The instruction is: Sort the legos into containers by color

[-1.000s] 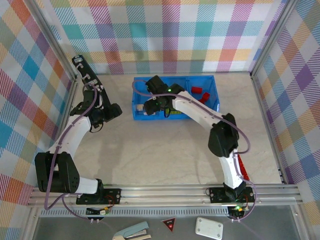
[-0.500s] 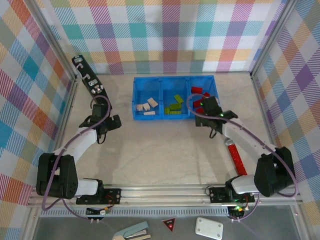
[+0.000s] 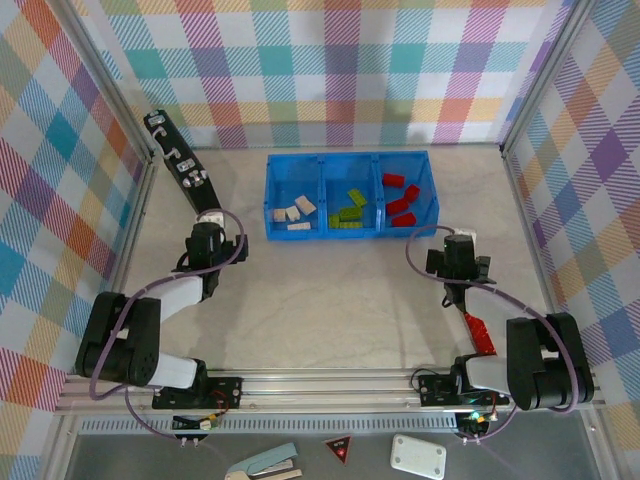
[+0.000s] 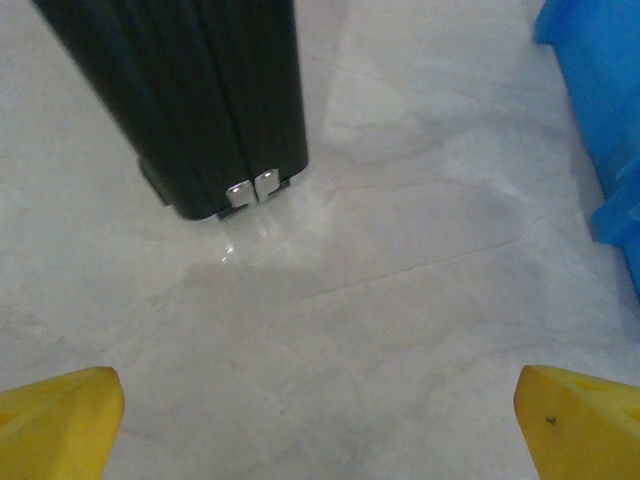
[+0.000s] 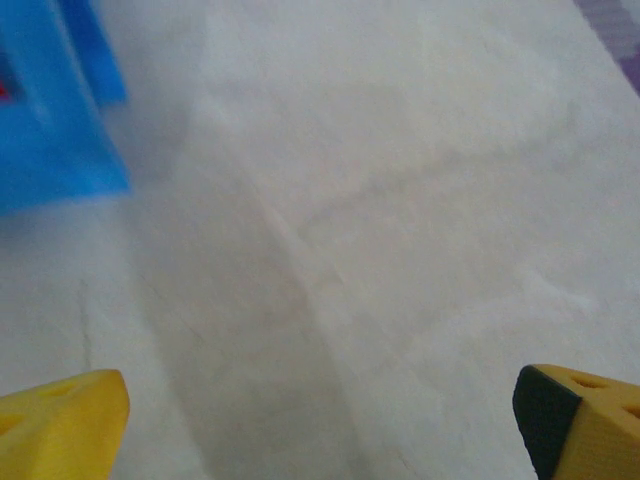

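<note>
While both arms sit drawn back toward their bases, the left claw [image 4: 320, 430] stands wide, its yellow jaws at the opposite lower corners of the left wrist view with bare tabletop [image 4: 400, 300] between them; the right claw [image 5: 320, 430] stands equally wide and holds nothing. The left wrist view adds close detail: the end of a black bar [image 4: 200, 100] rests on the tabletop just ahead of the left claw, with two small silver tabs at its foot; a blue corner of the tray [image 4: 600, 120] shows at the right edge. The right wrist view gives a tray corner at upper left, ahead of the claw, and pale surface beyond. The overhead view supplies the contents: cream bricks [image 3: 293, 212] in the left compartment; green bricks [image 3: 350, 210] in the middle; red bricks [image 3: 402, 200] in the right. A red strip [image 3: 478, 333] lies on the tabletop beside the right arm, partly covered by it. Against one second ago: the right claw, then over the tray's left and middle compartments, has withdrawn to the tabletop off the tray's right front corner; the left claw has pulled slightly nearer its base; the bricks lie as they did half a second ago.
</note>
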Available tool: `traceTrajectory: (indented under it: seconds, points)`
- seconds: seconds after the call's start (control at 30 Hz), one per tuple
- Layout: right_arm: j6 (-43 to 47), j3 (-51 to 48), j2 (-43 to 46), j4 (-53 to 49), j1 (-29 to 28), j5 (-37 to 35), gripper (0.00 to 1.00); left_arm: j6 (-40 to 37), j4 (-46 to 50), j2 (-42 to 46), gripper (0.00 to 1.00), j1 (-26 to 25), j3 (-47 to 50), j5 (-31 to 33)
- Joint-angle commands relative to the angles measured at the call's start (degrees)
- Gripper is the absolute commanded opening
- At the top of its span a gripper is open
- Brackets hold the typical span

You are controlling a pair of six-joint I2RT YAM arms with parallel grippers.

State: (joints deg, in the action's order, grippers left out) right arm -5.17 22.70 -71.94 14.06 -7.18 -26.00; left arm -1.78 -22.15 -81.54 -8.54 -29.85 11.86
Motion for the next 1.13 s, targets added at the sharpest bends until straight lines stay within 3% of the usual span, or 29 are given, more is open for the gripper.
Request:
traceTrajectory:
  seconds: [0.0, 0.13, 0.2, 0.43, 0.5, 1.1]
  points:
    - [4.2, -3.0, -0.1, 21.3, 1.3, 7.5, 0.99, -3.6, -13.3, -2.8, 1.00, -0.1, 1.7, -2.1]
    - [4.6, -2.8, -2.6, 26.4, 2.6, 13.0, 0.99, -2.2, -20.7, -6.2, 1.00, 2.6, 4.1, -6.3]
    - [5.3, -2.1, -4.3, 27.8, 2.7, 15.2, 0.99, -1.0, -24.6, -8.3, 1.00, 5.2, 5.1, -11.3]
    - [6.1, -2.6, -16.3, 41.1, 3.8, 20.8, 0.99, -0.4, -25.6, -8.9, 1.00, 5.8, 5.7, -11.4]
    - [5.2, -0.2, -15.5, 34.6, 4.1, 20.5, 0.99, -0.5, -25.9, -9.1, 1.00, 5.6, 5.7, -11.0]
    - [4.1, -0.3, -15.8, 35.3, 4.8, 19.3, 0.99, -0.6, -26.2, -8.9, 1.00, 5.4, 5.9, -10.4]
